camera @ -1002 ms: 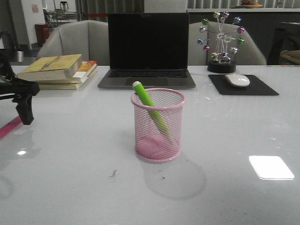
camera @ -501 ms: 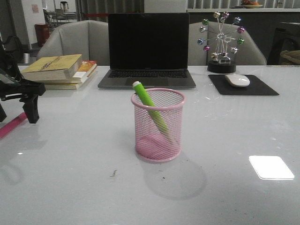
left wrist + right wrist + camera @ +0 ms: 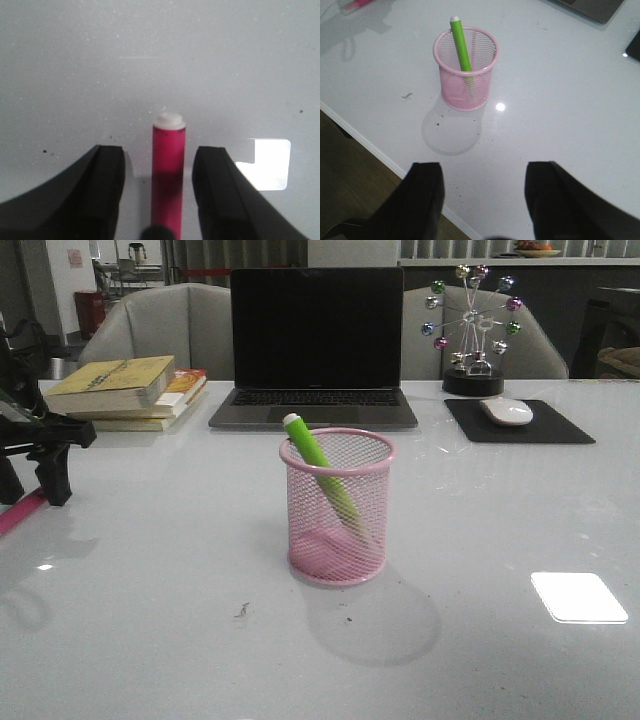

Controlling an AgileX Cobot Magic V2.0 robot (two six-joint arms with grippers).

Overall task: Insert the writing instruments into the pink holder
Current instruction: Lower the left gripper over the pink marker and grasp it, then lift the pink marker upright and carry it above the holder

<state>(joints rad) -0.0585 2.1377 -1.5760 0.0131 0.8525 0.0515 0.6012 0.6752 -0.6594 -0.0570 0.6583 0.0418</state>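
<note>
The pink holder (image 3: 337,508) stands upright mid-table, with the lime green marker (image 3: 315,465) leaning inside it, whitish end up. The magenta marker (image 3: 18,512) lies flat at the table's far left. My left gripper (image 3: 30,485) hangs over it, open. In the left wrist view the magenta marker (image 3: 168,170) lies between the spread fingers (image 3: 107,185) of the left gripper (image 3: 160,152), untouched on both sides. My right gripper (image 3: 485,167) is open and empty, held high near the table's front edge, apart from the holder (image 3: 466,67) and green marker (image 3: 460,42). It is out of the front view.
A laptop (image 3: 315,350) stands behind the holder, stacked books (image 3: 125,390) at back left. A mouse (image 3: 506,411) on a black pad and a ferris-wheel ornament (image 3: 472,335) are at back right. The table's front edge (image 3: 375,150) runs under the right gripper.
The left gripper drifted slightly right, then stayed over the magenta marker. The holder and green marker have not moved.
</note>
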